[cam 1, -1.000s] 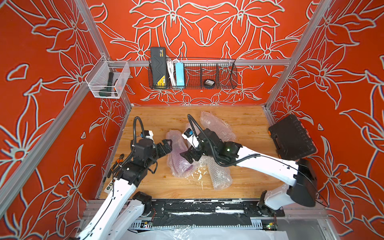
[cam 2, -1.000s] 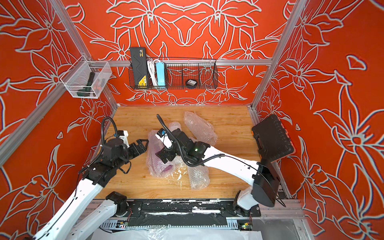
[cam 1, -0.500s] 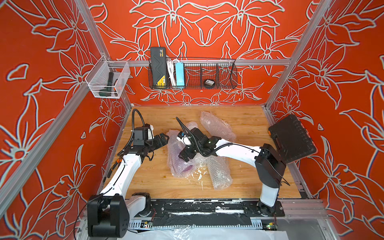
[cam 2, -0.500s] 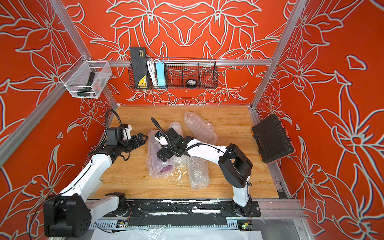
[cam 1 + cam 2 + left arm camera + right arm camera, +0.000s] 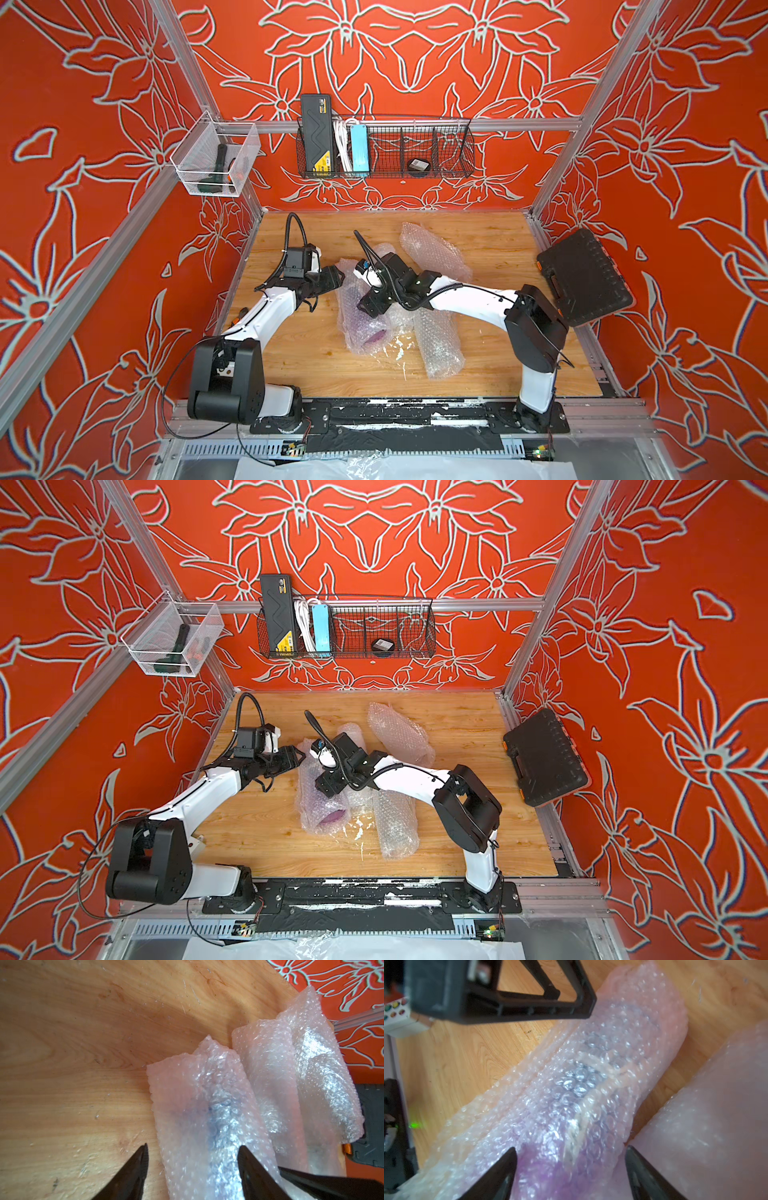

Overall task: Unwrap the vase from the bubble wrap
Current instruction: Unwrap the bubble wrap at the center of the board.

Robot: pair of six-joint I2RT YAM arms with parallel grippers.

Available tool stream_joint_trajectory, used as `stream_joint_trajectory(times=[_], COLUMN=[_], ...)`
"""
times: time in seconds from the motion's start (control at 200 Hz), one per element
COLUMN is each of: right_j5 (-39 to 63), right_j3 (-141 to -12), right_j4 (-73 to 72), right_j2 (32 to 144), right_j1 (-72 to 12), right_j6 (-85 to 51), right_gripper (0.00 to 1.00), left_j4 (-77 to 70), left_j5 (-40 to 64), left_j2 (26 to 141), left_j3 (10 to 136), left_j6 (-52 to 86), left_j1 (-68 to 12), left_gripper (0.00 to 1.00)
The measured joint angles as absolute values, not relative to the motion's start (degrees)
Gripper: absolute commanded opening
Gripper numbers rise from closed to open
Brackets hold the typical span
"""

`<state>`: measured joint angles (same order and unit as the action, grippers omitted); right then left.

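Both white arms stretch forward and inward with elbows bent, bringing the left hand (image 5: 192, 1146) and the right hand (image 5: 571, 1148) near each other, each with its two dark fingers spread apart.

Whitish bubble wrap (image 5: 440, 345) — purple vase (image 5: 375, 336)

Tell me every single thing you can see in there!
Wrapped vase: one, purple under clear bubble wrap, middle of table.
Other bubble wrap rolls: three, whitish, beside and behind the vase.
Case: one, black, right table edge.
Wire basket: one, black, back wall.
Mesh bin: one, pale, left wall.
Table: one, wooden.
Left fingers: two, black, apart at the wrap's edge.
Right fingers: two, black, apart over the purple part.
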<state>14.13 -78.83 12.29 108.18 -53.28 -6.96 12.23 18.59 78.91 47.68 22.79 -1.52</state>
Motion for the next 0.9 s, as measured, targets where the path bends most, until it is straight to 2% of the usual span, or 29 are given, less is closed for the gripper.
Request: stream_joint_trajectory(times=[0.13, 0.24, 0.435, 0.681, 0.901], right_j5=[14.4, 15.0, 15.2, 15.6, 15.7], right_j3=[-78.5, -78.3, -77.6, -77.0, -76.9], right_j4=[11.6, 11.1, 9.7, 8.4, 8.1], right_j2=[108.2, 108.4, 108.4, 108.4, 108.4], right_j1=[-53.1, -53.1, -53.1, -53.1, -53.1], right_j6=[-7.2, -7.4, -7.5, -7.4, -7.4], right_gripper=[0.65, 0.62, 0.61, 0.53, 0.52], left_j4=[11.4, 11.0, 11.0, 11.2, 11.2], left_j5=[17.6, 16.4, 16.2, 16.2, 15.7], left_j2=[79.8, 80.6, 82.3, 80.1, 78.2], left_j3=[47.7, 47.7, 47.7, 47.5, 47.5], left_j6=[22.4, 22.0, 21.5, 21.7, 21.9], left_j1=[-1.5, -1.5, -1.5, -1.8, -3.6], left_gripper=[0.42, 0.38, 0.46, 0.56, 0.57])
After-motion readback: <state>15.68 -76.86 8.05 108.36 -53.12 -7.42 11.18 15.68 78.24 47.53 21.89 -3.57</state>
